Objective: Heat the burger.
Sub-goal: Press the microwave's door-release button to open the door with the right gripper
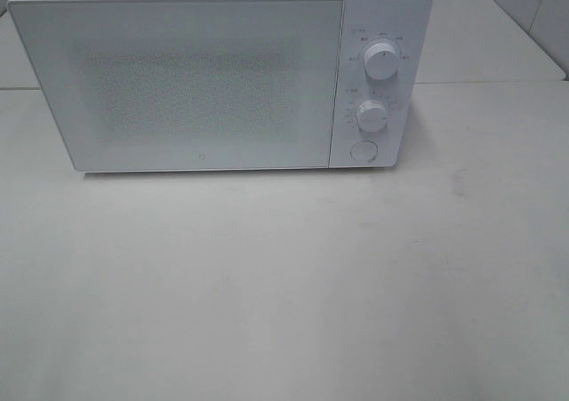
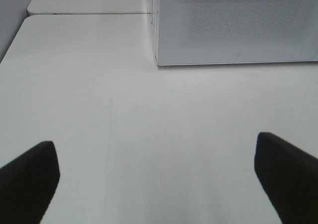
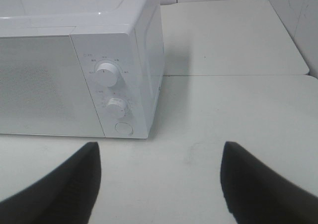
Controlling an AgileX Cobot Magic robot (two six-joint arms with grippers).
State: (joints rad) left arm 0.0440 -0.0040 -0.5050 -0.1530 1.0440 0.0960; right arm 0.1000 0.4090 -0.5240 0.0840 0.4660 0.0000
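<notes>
burger unseen near left tool point(image 2: 154, 152), right tool point(image 3: 160, 157)

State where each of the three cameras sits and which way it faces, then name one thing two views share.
Exterior high: above and off the arms, looking down at the table and the front of the closed microwave; no robot part shows.
Left wrist: low over the table, facing the microwave door; the open left gripper shows.
Right wrist: low, facing the control panel; the open right gripper shows.
Shared: exterior high and right wrist both show the upper knob.
</notes>
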